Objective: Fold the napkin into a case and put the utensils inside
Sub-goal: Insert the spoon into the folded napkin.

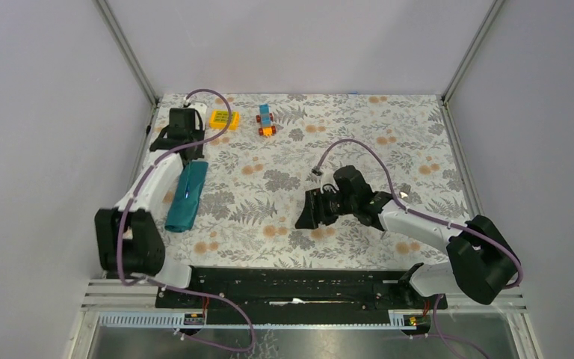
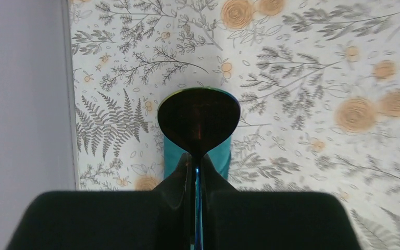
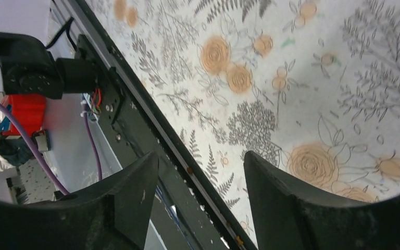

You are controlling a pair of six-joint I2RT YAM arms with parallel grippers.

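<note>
The left gripper [image 2: 194, 174] is clamped on the thin handle of the spoon [image 2: 198, 117], whose round head (dark in this light) hangs over the folded teal napkin [image 1: 187, 196] lying near the table's [image 1: 359, 134] left edge; whether it touches the cloth is unclear. The right gripper [image 3: 200, 169] hovers mid-table, jaws wide apart, holding nothing.

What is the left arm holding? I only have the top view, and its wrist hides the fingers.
Observer: A spoon, pinched just behind its round head by the left fingers.
Operator: Over the napkin?
Observer: Yes, the napkin shows right under the head.
Operator: Right arm carrying anything?
Observer: No, the right fingers are open, with only table between them.
</note>
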